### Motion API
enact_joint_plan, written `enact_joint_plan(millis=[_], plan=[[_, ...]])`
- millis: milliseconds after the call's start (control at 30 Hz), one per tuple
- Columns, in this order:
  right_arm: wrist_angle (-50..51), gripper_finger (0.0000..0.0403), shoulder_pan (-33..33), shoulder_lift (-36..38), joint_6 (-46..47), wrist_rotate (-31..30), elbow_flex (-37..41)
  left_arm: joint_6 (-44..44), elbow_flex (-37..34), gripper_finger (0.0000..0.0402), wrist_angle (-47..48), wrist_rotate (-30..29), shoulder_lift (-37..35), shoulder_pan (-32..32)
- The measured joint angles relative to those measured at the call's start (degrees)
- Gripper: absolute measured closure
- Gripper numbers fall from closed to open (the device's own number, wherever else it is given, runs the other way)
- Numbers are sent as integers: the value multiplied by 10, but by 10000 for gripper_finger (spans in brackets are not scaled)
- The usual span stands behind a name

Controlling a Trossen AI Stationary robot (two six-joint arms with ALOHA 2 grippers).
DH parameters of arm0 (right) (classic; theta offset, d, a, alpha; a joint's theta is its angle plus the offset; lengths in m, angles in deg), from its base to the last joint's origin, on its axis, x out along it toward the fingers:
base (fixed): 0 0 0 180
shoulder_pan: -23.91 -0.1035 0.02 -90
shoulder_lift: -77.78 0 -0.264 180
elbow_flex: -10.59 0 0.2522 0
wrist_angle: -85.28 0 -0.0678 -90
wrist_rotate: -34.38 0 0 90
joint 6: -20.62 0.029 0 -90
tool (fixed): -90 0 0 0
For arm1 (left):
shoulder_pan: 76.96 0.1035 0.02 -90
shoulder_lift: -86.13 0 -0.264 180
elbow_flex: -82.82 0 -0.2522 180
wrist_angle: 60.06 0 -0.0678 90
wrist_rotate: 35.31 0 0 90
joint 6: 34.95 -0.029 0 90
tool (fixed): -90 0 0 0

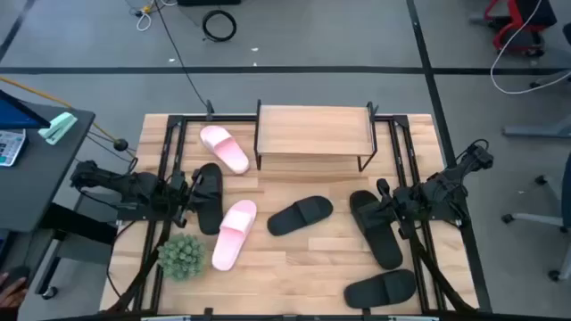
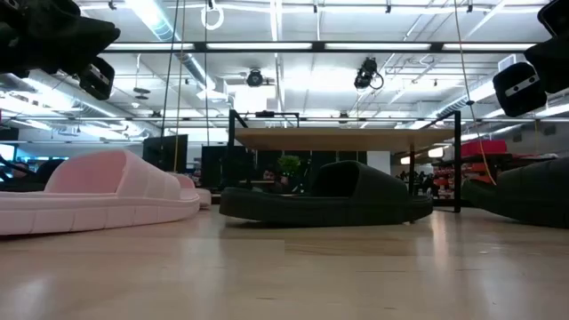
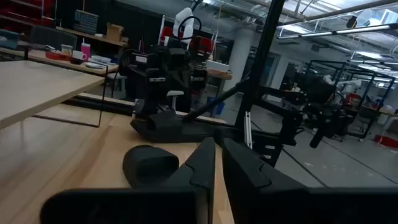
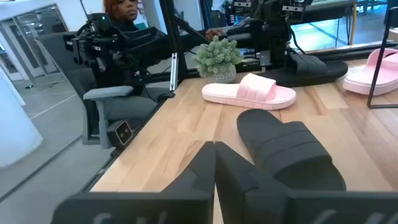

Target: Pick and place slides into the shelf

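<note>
Slides scattered on bench [image 1: 294, 267] before empty shelf [image 1: 312, 129], two pink [image 1: 234, 234], four black [image 1: 300, 215], small green plant [image 1: 181, 256] near left hand [image 1: 189, 198], right hand [image 1: 382, 207], both closed, holding nothing.

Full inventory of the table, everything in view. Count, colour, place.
Pale pink foam slides: 2; one left of the shelf, one nearer the front, beside the plant.
Black foam slides: 4; one under the left gripper, one mid-table, one by the right gripper, one at the front right edge.
Low shelf with light wooden top and black metal legs: 1, back centre, no slides on top.
Small green potted plant: 1, front left.
Wooden slatted tabletop: 1, light wood.
Person: 1, seated beyond the table in the right wrist view.
Left gripper: dark, left side, shut.
Right gripper: dark, right side, shut.
</note>
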Motion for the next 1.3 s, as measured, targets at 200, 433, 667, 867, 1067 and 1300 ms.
enact_joint_plan(millis=[200, 433, 667, 867, 1067, 1300], plan=[[0, 389, 0, 0, 0, 0, 0, 0, 0, 375, 0, 0, 0, 0], [0, 389, 0, 0, 0, 0, 0, 0, 0, 375, 0, 0, 0, 0], [0, 389, 0, 0, 0, 0, 0, 0, 0, 366, 0, 0, 0, 0], [0, 389, 0, 0, 0, 0, 0, 0, 0, 373, 0, 0, 0, 0], [0, 389, 0, 0, 0, 0, 0, 0, 0, 378, 0, 0, 0, 0], [0, 389, 0, 0, 0, 0, 0, 0, 0, 367, 0, 0, 0, 0]])
